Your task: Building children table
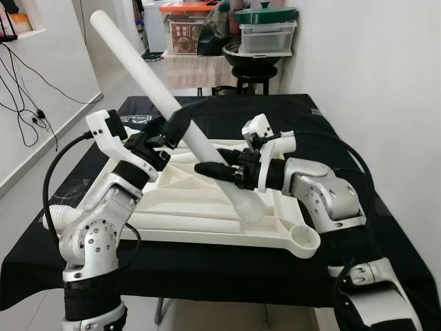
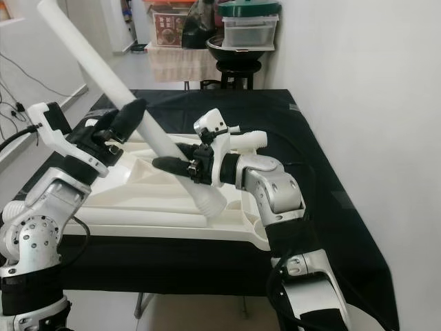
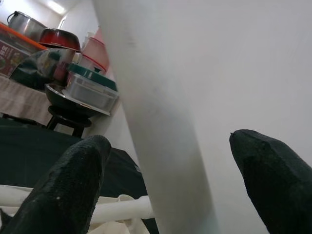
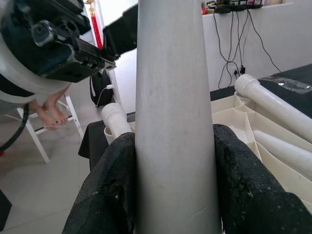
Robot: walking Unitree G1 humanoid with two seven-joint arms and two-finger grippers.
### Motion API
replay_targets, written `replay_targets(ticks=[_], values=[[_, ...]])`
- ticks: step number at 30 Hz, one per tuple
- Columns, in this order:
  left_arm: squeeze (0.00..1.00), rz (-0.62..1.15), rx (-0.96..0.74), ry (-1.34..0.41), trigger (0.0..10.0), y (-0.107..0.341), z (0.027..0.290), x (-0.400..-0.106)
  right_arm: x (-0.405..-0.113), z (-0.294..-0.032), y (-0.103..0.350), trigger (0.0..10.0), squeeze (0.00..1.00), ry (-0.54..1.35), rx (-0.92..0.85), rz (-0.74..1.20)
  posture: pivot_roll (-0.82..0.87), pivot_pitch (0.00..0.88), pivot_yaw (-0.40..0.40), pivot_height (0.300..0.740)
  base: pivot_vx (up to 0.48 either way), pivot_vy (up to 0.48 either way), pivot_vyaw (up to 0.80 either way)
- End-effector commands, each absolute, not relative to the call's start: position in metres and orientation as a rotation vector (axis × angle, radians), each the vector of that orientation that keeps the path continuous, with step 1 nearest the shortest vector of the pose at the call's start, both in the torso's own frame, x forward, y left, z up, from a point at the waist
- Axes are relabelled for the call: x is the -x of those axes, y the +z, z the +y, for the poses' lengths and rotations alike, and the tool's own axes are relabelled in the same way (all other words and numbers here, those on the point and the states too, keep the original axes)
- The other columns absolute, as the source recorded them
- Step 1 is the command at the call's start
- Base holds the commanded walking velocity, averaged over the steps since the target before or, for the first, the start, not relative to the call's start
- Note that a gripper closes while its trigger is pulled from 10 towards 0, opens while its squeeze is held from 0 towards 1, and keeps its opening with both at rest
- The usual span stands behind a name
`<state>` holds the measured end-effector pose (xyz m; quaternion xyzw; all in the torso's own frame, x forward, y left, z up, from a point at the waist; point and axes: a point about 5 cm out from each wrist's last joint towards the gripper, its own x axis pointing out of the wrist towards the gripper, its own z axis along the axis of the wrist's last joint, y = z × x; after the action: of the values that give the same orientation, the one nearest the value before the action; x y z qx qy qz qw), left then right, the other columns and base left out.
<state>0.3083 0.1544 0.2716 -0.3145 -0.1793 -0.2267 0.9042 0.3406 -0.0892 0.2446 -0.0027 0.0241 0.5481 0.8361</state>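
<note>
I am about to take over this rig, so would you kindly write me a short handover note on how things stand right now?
Right gripper: shut on the white table leg, near its threaded lower end.
Left gripper: open, its fingers on either side of the same leg higher up, not closed on it.
The leg is tilted, its upper end pointing up and to the robot's left, its lower end over the upturned white tabletop on the black-covered table.
Other legs lie in the tabletop.
Done: one leg lifted.
Left: seat it in a corner socket, then fit the rest.
</note>
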Motion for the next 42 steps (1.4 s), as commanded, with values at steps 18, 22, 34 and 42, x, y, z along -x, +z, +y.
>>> replay_targets(ticks=[18, 22, 34, 42], values=[[0.00, -0.382, 0.805, -0.494, 9.5, 0.280, 0.160, -0.311, -0.318, -0.076, 0.239, 0.0, 0.00, 1.308, 0.137, 0.035, 0.00, 0.000, 0.025, 0.740, 0.000, 0.000, 0.00], [0.00, -0.383, 0.817, -0.530, 0.0, 0.282, 0.157, -0.309, -0.318, -0.075, 0.236, 0.0, 0.00, 1.303, 0.148, 0.047, 0.00, 0.000, 0.025, 0.740, 0.000, 0.000, 0.00], [0.00, -0.415, 0.804, -0.561, 0.0, 0.290, 0.157, -0.307, -0.325, -0.077, 0.236, 9.5, 0.00, 1.230, 0.131, 0.025, 0.00, 0.000, 0.024, 0.740, 0.000, 0.000, 0.00], [0.00, -0.430, 0.799, -0.571, 0.0, 0.296, 0.158, -0.309, -0.340, -0.079, 0.241, 10.0, 1.00, 1.076, 0.144, -0.107, 0.00, 0.000, 0.023, 0.740, 0.000, 0.000, 0.00]])
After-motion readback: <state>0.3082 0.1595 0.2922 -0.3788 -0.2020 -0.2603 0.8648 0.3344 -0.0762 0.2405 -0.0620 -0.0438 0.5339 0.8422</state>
